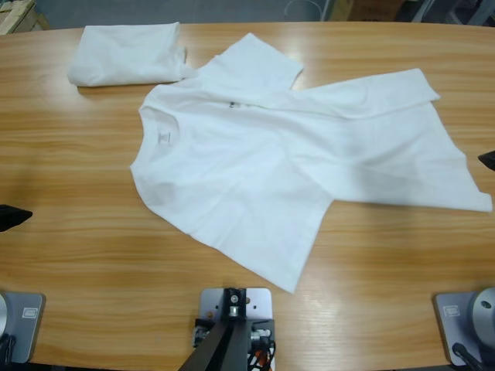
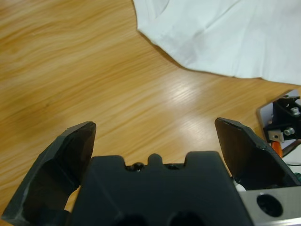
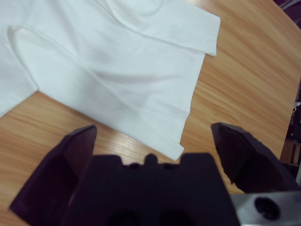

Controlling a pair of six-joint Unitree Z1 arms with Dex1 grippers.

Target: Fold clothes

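Observation:
A white T-shirt (image 1: 294, 162) lies spread and creased across the middle of the table, with its round neck (image 1: 162, 131) to the left and its hem reaching the right side. A folded white bundle (image 1: 128, 54) sits at the back left. My left gripper (image 1: 14, 216) shows as a black tip at the left edge, clear of the cloth. In its wrist view the left gripper (image 2: 155, 125) is open over bare wood, below the shirt's edge (image 2: 225, 37). My right gripper (image 1: 488, 160) is at the right edge. The right gripper (image 3: 154, 128) stands open just short of the shirt's hem corner (image 3: 174, 148).
The wooden table (image 1: 93, 270) shows bare wood in front of the shirt and along the left side. The folded bundle nearly touches the spread shirt's upper sleeve (image 1: 255, 58).

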